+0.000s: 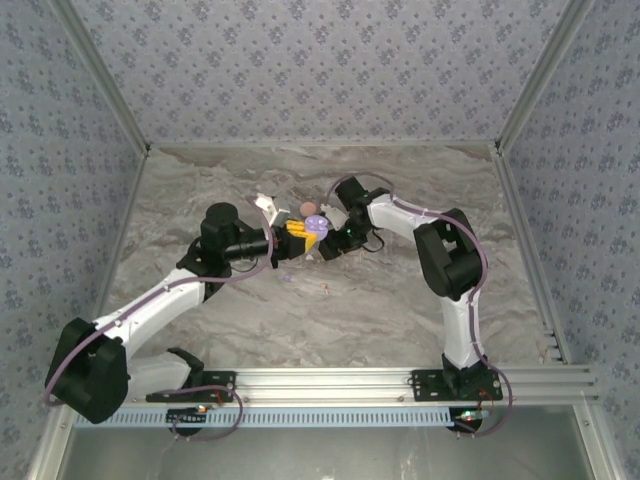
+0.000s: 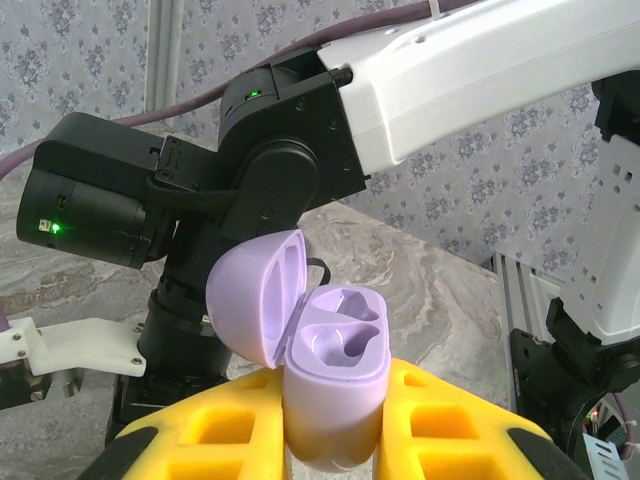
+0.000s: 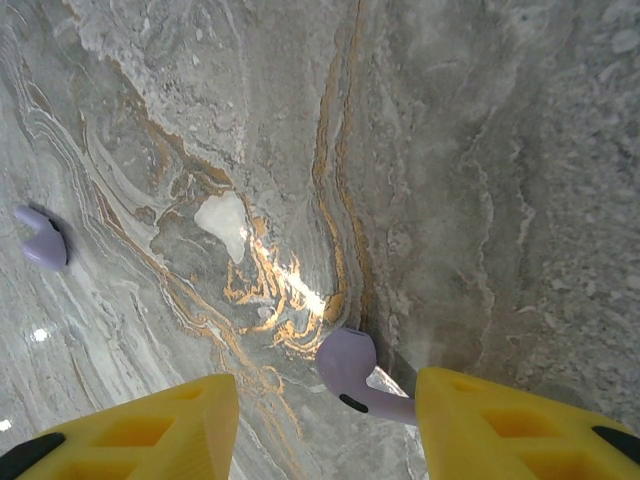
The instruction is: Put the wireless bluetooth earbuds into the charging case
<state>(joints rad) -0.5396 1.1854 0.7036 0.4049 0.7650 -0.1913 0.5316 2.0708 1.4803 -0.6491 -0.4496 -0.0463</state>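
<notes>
The charging case (image 2: 338, 352) is clamped upright by the left gripper (image 2: 332, 445). An earbud (image 3: 350, 366), stem pointing right, is framed by the right gripper (image 3: 326, 432), jaws apart.

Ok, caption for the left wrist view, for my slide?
Left gripper holds the lilac charging case, lid hinged open, both earbud slots empty, the right arm close behind.

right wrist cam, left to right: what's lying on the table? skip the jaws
lilac earbud at the left edge → white fleck → second lilac earbud, low in frame
</notes>
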